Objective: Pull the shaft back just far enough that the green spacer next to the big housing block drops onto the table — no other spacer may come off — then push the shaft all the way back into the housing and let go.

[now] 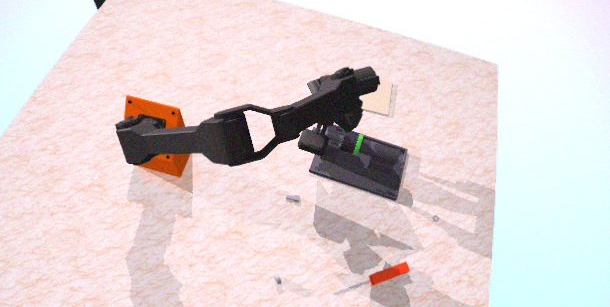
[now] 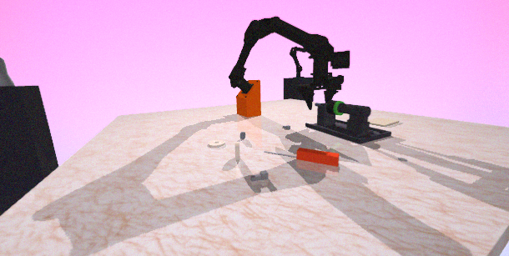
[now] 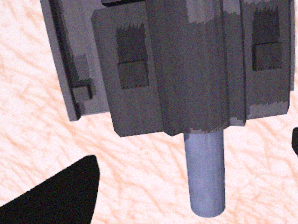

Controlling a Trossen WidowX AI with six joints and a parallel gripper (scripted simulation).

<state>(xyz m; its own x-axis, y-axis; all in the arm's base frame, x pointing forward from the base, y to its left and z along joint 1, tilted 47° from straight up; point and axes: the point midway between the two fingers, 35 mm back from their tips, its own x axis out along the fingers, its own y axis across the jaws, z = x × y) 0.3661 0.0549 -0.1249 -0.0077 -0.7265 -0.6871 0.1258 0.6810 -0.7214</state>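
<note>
The green spacer sits around the shaft line, against the dark cylindrical housing. Other spacers cannot be told apart from the dark parts beside it. The bare blue-grey shaft end sticks out of the near support block. The dark baseplate carries the assembly. My gripper is open and empty, its fingers apart on either side of the shaft end. In the top view the arm hides the fingertips and shaft end.
A red-handled screwdriver lies on the table in front of the fixture. Small grey parts and a pale ring lie nearby. A beige pad lies behind the fixture.
</note>
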